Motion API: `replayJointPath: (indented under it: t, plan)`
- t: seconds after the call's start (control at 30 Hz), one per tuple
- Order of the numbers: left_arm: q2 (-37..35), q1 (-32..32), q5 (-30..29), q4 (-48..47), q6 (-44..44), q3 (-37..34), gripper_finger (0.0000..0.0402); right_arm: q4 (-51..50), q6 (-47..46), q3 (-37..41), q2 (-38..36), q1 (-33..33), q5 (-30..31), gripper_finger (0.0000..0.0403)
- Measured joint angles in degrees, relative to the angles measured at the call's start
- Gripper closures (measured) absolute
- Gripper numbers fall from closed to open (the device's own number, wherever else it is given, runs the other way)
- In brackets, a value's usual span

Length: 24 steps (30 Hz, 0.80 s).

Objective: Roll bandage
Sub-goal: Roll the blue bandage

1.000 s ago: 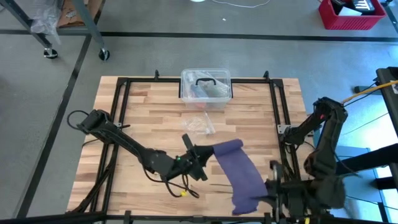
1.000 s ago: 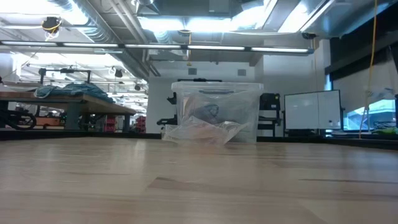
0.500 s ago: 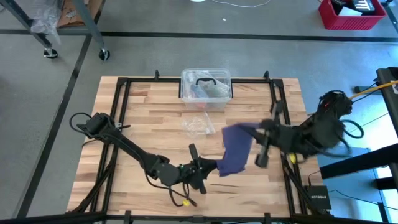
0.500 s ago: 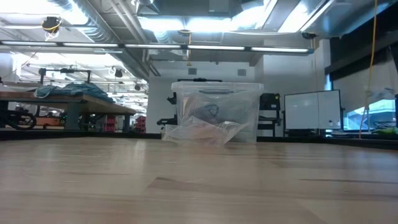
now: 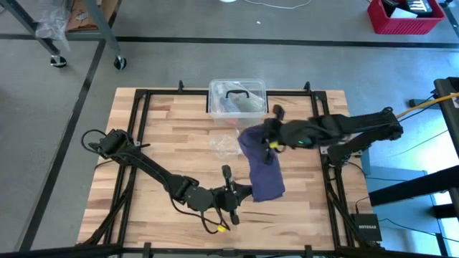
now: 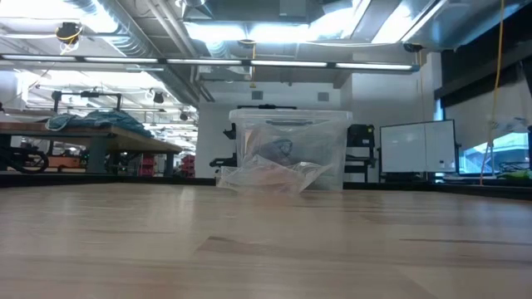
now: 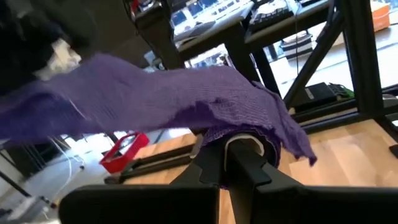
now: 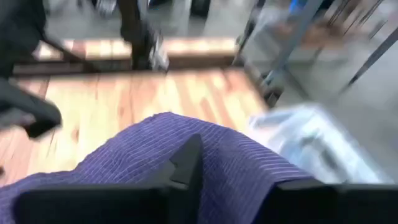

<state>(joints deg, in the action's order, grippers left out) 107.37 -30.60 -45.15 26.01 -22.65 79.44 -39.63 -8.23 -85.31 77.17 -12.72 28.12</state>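
Note:
The bandage (image 5: 259, 168), a dark purple strip, hangs between my two grippers over the table's right half, and the low view shows none of it. My left gripper (image 5: 242, 192) is shut on its near end, toward the table's near edge. My right gripper (image 5: 269, 143) is at its far end, next to the clear box. In the right wrist view the bandage (image 8: 155, 162) lies behind that gripper's jaws, which stand slightly open. The left wrist view shows the bandage (image 7: 174, 93) stretching away from my left gripper (image 7: 244, 146). My left gripper has the bandage's near end (image 7: 273, 138), which curls over and around the shut fingertips (image 7: 242, 144). The fingers lie level, coming from the table's left, across the strip. The rest of the strip runs away toward the far side, spread wide and off the table.
A clear plastic box (image 5: 237, 100) with a black handle stands at the far edge's middle, with a crinkled clear wrapper (image 5: 226, 145) on the table in front of it. A black metal frame (image 5: 326, 158) borders the wooden table. Bare wood lies to the left.
My right gripper has swung from the table's near right corner toward the far edge and the box, carrying the bandage's free end in an arc. The strip once ran toward the near edge and now runs toward the far side. My left gripper has rolled and sunk slightly.

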Motion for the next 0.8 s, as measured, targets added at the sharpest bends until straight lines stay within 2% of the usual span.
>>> replayJointPath:
  t: [0.17, 0.3, 0.6, 0.8]
  plan:
    - [0.0, 1.1, 0.0, -4.3, 6.2, -0.1, 0.0401, 0.0, -3.4, 4.7, 1.1, 5.4, -10.4, 0.0235]
    - [0.0, 1.8, 0.0, -6.7, 10.3, -0.1, 0.0398, -2.6, -5.5, 5.3, 1.4, 7.2, -15.3, 0.0205]
    - [0.0, 3.6, 0.2, -14.3, 20.2, -0.1, 0.0399, -3.4, -9.1, 5.3, 1.2, 7.2, -16.7, 0.0196]
    - [0.0, 4.2, 0.2, -17.8, 24.1, -0.1, 0.0395, -0.6, -11.5, 8.0, 2.4, 7.2, -13.8, 0.0196]
